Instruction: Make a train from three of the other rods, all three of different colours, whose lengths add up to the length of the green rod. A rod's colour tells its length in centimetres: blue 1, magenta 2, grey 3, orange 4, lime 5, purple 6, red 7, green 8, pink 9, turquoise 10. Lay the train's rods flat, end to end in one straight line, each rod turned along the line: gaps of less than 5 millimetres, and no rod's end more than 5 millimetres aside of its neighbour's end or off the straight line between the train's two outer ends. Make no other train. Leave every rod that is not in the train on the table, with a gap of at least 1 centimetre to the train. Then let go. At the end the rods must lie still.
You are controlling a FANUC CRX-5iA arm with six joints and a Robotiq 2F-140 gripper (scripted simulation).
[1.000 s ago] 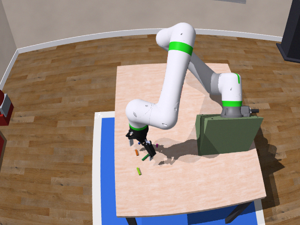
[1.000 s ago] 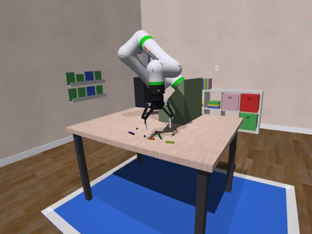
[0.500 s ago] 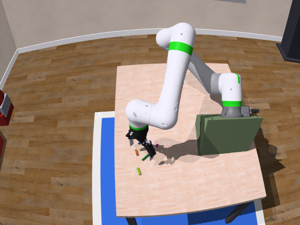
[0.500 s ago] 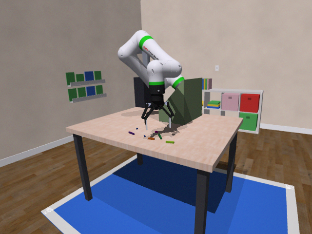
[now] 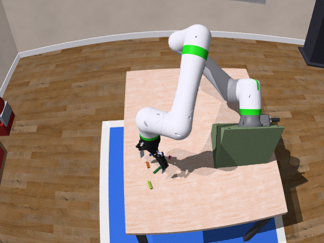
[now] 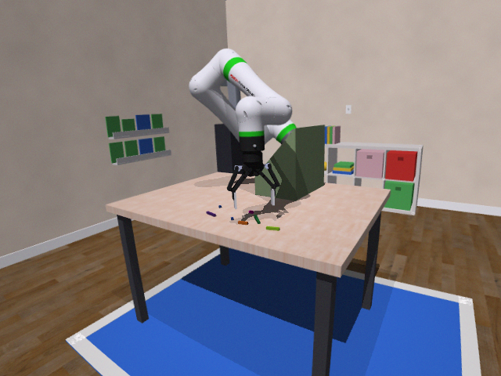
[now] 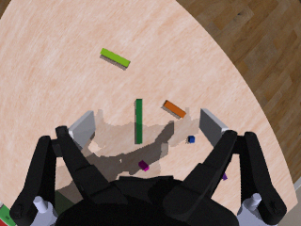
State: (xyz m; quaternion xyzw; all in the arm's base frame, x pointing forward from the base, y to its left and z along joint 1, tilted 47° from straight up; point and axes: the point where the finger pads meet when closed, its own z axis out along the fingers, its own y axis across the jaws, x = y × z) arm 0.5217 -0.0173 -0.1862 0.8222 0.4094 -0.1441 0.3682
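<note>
robotiq 2f-140 gripper point(image 5: 152, 162) point(image 6: 254, 198) point(image 7: 147, 119) above the table point(image 5: 204, 193) point(image 6: 161, 206) point(image 7: 52, 52), fingers spread wide, nothing gripped, magenta rod point(image 5: 169, 157) point(image 6: 251, 211) point(image 7: 144, 165) and green rod point(image 5: 157, 169) point(image 6: 257, 219) point(image 7: 138, 121) lying flat below, apart, orange rod point(image 5: 148, 164) point(image 6: 243, 222) point(image 7: 174, 108) beside the green, lime rod point(image 5: 149, 185) point(image 6: 272, 228) point(image 7: 115, 57) farther out

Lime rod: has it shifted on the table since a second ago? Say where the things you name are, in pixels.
No. In the top view, the lime rod point(image 5: 150, 185) point(image 6: 272, 228) point(image 7: 115, 57) lies at the same spot relative to the table's point(image 5: 209, 193) point(image 6: 315, 226) point(image 7: 47, 52) left edge.
</note>
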